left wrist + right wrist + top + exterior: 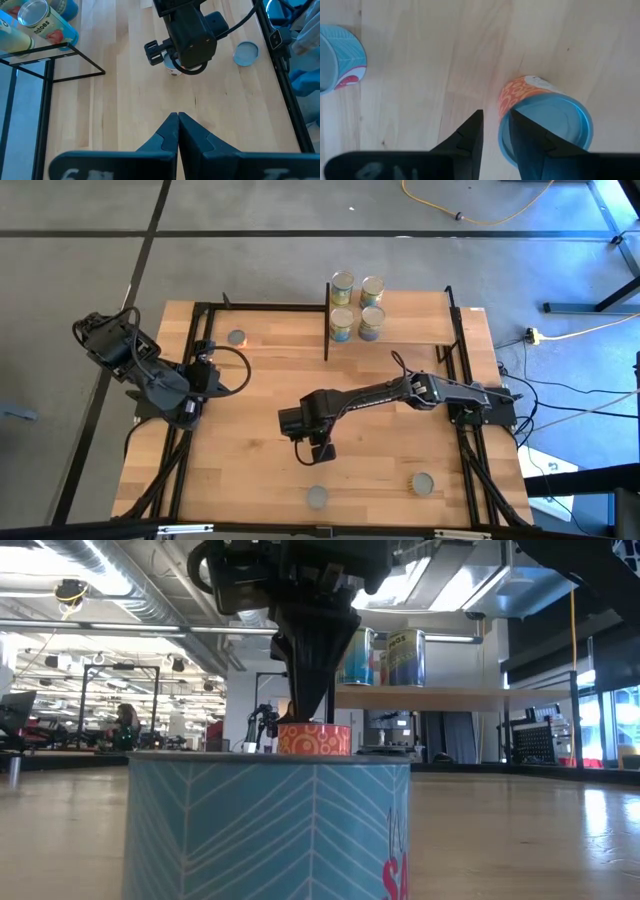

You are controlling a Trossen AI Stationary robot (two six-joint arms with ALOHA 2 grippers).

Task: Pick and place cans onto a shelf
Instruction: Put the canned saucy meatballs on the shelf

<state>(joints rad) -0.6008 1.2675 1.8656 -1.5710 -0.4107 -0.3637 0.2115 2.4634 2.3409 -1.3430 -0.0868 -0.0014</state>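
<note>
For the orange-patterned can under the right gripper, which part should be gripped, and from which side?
Probably the round side wall just below the rim, coming straight down from above. The orange-patterned can stands upright on the table with open wood around it, so fingers fit either side. The right gripper hangs over its rim, nearly closed and off-centre; it should open wider and centre first.

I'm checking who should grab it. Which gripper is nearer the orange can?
Right. The right gripper hangs directly over the orange can, fingers nearly together at its rim. The left gripper is shut, away at the table's left side.
</note>
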